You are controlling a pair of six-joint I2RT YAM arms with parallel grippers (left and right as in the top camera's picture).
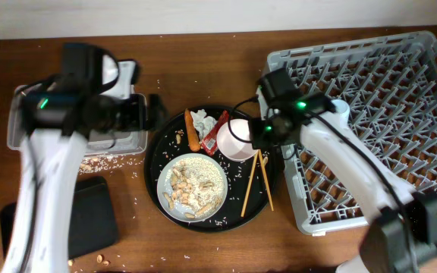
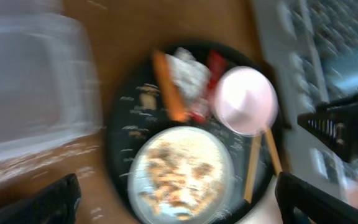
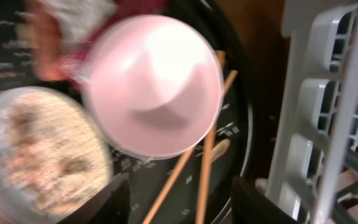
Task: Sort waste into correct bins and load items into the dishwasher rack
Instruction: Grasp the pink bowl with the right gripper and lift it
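— Right gripper (image 3: 185,205) hangs open-jawed over the pair of wooden chopsticks (image 3: 174,174) and pale pink bowl (image 3: 154,87).
— Left gripper (image 2: 176,186)?
— Spread too, holding nothing.
— Progress?
— Barely begun, I judge: orange carrot piece (image 1: 191,131), crumpled white tissue (image 1: 200,119), red shiny wrapper (image 1: 213,136) and rice-heaped round grey-white plate (image 1: 193,186) sit on the round black tray (image 1: 158,148); grey lattice rack (image 1: 400,68) shows only a pale cup loaded.

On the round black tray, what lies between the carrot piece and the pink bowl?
The white tissue and the red wrapper lie there, clearest in the overhead view.
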